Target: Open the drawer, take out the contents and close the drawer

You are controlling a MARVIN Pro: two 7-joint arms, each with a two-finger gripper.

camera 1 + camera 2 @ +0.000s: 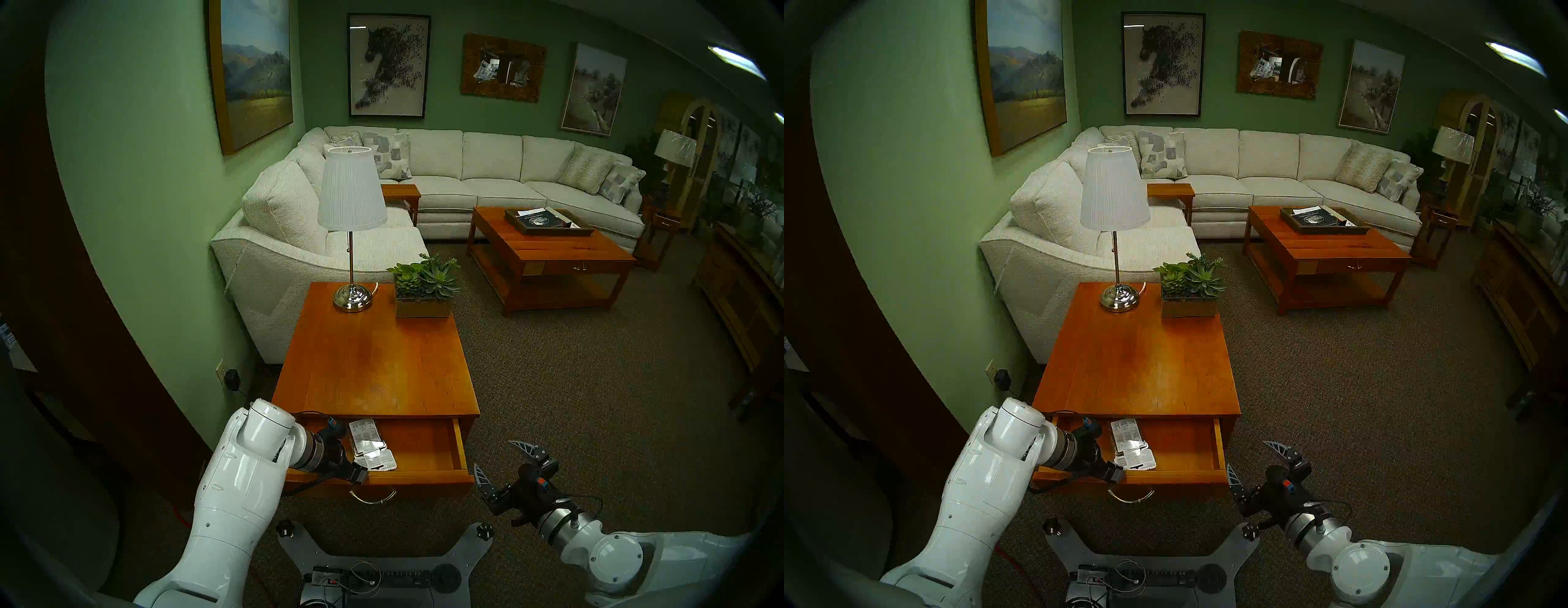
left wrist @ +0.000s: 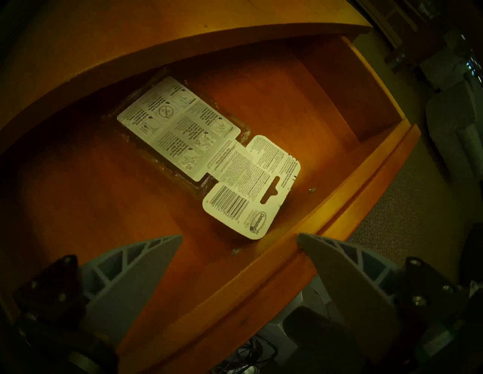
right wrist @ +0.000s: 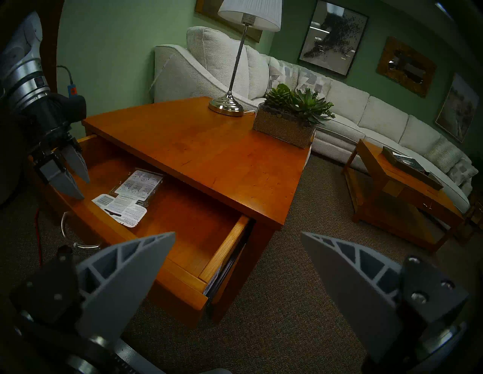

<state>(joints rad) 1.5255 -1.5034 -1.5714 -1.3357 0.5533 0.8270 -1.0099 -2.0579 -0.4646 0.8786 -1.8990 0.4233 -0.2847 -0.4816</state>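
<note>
The cherry-wood drawer (image 1: 424,448) of the side table stands pulled open, its silver bail handle (image 1: 372,497) hanging at the front. One flat clear blister pack with a white printed card lies in its left half; the left wrist view shows a single card. My left gripper (image 2: 240,236) is open and empty. It hovers over the drawer's front rim (image 2: 339,198), just short of the pack. My right gripper (image 1: 494,456) is open and empty, off the drawer's right front corner above the carpet.
A lamp (image 1: 352,229) and a succulent planter (image 1: 424,293) stand at the back of the side table top (image 1: 373,361). A white sectional sofa (image 1: 271,263) is behind it and a coffee table (image 1: 547,254) farther right. My base (image 1: 382,564) is below the drawer front.
</note>
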